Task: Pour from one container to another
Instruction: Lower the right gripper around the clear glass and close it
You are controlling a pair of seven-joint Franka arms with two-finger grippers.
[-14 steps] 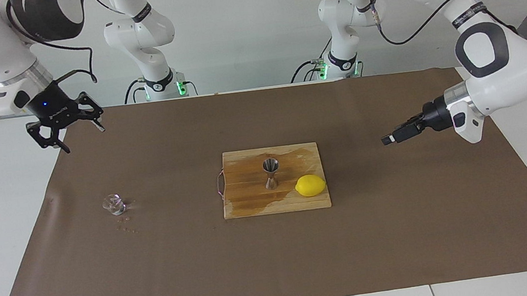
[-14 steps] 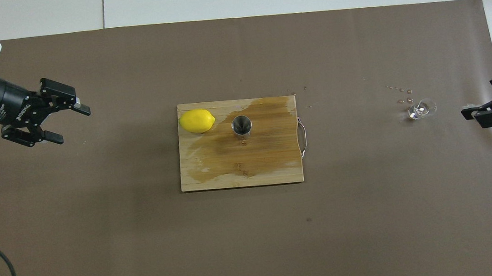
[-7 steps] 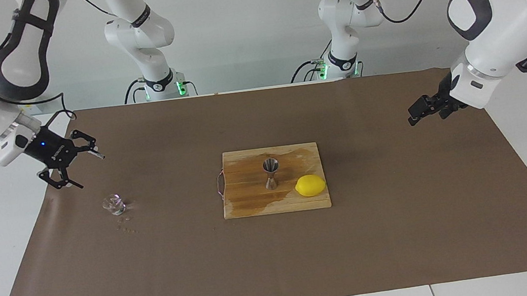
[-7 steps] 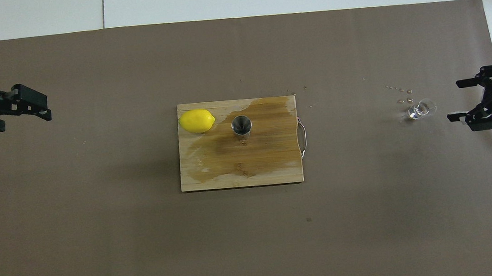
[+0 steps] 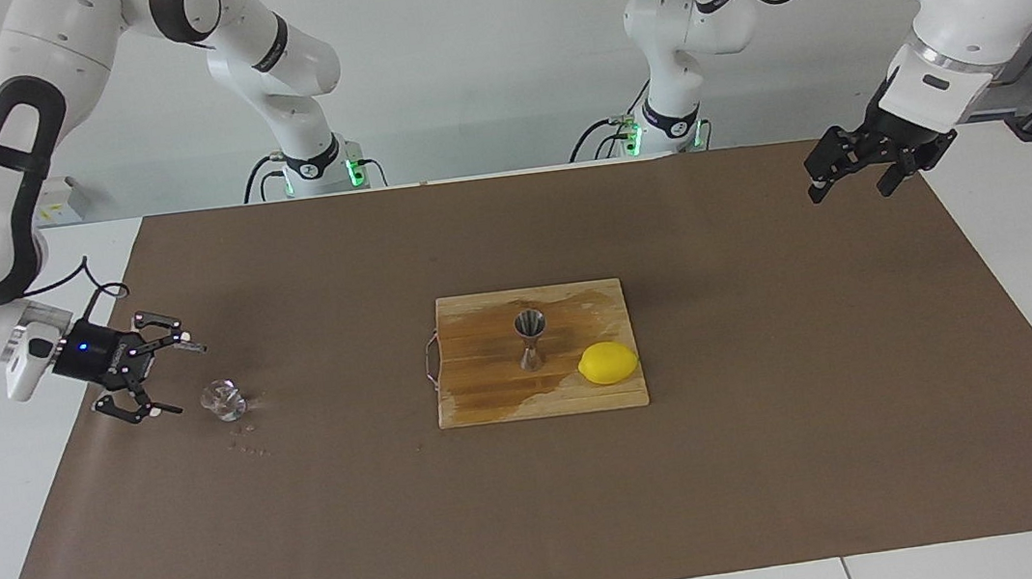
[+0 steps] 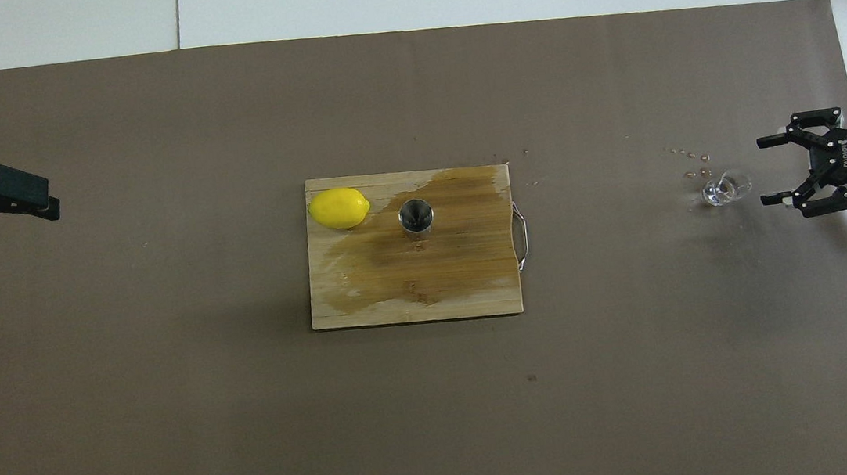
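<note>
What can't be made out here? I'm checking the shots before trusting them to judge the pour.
- Liquid level in the glass tumbler: too small and clear in both views.
- Inside of the jigger: dark in the overhead view, side-on in the facing view.
- Left gripper: its body is cut off by the overhead view's edge.
- Gap between the right gripper and the tumbler: small, apparently not touching.

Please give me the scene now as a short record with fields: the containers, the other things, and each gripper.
glass tumbler: upright on the brown paper, toward the right arm's end
jigger: upright on the cutting board
lemon: on the board, beside the jigger
board surface: wet stain
right gripper: open, low beside the tumbler, not touching
left gripper: open, raised over the paper's edge, still moving
</note>
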